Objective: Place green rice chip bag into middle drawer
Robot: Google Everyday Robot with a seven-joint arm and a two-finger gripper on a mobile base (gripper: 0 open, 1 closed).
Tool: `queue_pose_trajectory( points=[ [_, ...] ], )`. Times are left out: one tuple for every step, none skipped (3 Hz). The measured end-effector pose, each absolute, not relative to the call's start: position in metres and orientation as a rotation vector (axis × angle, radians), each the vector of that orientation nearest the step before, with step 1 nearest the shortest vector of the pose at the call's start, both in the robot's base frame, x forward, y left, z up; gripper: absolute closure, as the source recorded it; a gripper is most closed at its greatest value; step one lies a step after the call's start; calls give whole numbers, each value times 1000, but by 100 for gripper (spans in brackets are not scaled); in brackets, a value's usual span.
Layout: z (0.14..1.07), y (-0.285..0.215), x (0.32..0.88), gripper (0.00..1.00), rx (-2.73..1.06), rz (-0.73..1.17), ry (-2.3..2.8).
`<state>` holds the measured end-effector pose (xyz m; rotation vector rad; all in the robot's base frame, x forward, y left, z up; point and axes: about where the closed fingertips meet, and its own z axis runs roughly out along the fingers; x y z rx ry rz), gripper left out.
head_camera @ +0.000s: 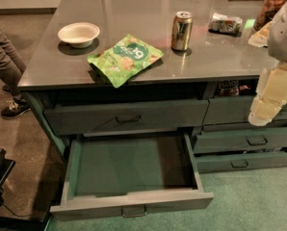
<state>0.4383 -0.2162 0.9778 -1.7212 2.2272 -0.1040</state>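
Hanging the gripper (261,112) by the right end of the counter (134,13), fully open, green rice chip bag (125,57) lying diagonally well leftward, above the open middle drawer (131,201).

Camera view, looking down on a grey table (134,4) with drawers beneath. The green bag (125,58) lies flat near the table's front edge, between a white bowl (78,33) to its left and an upright can (181,31) to its right. A small packet (225,23) lies beyond the can, and a jar (273,1) stands at the far right. Below the closed top drawer (126,117), the middle drawer (172,200) stands open, showing its green inner tray and a dark handle (134,211) on its front. The end effector (264,110) hangs at the right edge, in front of the narrower drawers (244,141). A person's leg (1,57) and shoe (13,109) appear at the left.
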Motion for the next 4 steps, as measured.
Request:
queue_pose_trajectory(
  points=[
    [978,-216,438,0,-1721,-104,2227],
    [980,-211,447,0,-1749,-108,2180],
    [984,-192,477,0,-1843,-107,2041],
    [992,-165,513,0,-1932,-123,1884]
  ],
)
